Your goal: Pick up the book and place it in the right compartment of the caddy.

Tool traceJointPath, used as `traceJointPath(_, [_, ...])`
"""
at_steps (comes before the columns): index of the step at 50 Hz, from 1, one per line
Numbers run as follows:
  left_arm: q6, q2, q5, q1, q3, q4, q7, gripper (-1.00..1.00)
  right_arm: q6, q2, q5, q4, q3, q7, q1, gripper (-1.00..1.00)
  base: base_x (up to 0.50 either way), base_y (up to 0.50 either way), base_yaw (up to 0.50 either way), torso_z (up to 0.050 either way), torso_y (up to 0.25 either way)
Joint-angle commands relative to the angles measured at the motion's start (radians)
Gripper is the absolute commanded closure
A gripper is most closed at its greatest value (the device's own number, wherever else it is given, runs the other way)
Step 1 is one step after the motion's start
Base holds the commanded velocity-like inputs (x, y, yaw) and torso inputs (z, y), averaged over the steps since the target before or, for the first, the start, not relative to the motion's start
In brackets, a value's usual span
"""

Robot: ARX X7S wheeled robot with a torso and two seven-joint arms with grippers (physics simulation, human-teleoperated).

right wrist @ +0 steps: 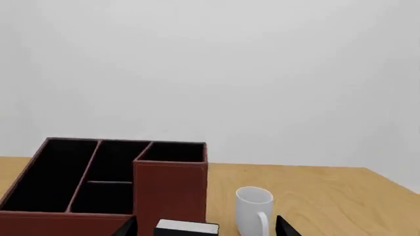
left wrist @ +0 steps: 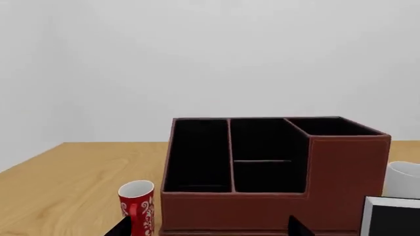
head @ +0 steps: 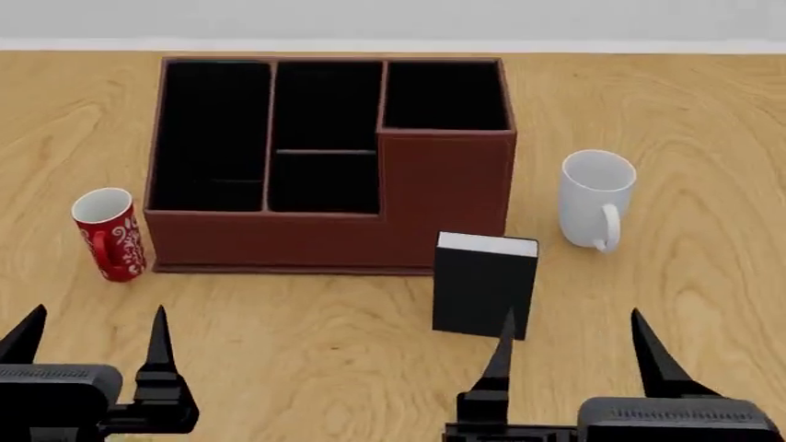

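Book, small black hardcover (head: 484, 287), upright on wooden desk (head: 687, 120) before dark red caddy (head: 406, 216); left hand (head: 92, 339) and right hand (head: 575, 343) fingers apart, empty.

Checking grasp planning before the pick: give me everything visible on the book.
The book is a small black hardcover with a matte, plain cover and white page edges showing along its top. It stands upright on the wooden table, closed, just in front of the caddy's raised corner, with the white mug behind it to the right. It does not touch the caddy. Nothing grips it: the right gripper is open just in front of it.
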Motion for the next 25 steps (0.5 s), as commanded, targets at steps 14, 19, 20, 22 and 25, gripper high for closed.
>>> traceJointPath(14, [-0.017,-0.03,-0.023,-0.012,0.023,0.017,-0.035,-1.0,-0.006,0.034,0.021,-0.018,-0.012,0.011,-0.001,-1.0,0.47,-0.18,0.0,0.0,0.0])
traceJointPath(19, [-0.019,-0.034,-0.013,-0.009,0.029,0.033,-0.053,-1.0,0.0,0.039,0.036,-0.022,-0.014,0.005,0.0,-1.0,0.5,-0.14,0.0,0.0,0.0])
traceJointPath(20, [-0.023,-0.034,-0.014,-0.009,0.03,0.037,-0.055,-1.0,0.001,0.041,0.03,-0.024,-0.018,0.008,0.0,-1.0,0.5,-0.19,0.0,0.0,0.0])
traceJointPath(22, [-0.024,-0.031,-0.011,-0.014,0.027,0.034,-0.069,-1.0,-0.007,0.049,0.021,-0.019,-0.028,0.004,0.0,-1.0,0.5,-0.19,0.0,0.0,0.0])
traceJointPath(25, [-0.028,-0.032,-0.007,-0.017,0.03,0.034,-0.079,-1.0,-0.006,0.052,0.033,-0.032,-0.023,0.003,-0.003,-1.0,0.5,-0.21,0.0,0.0,0.0])
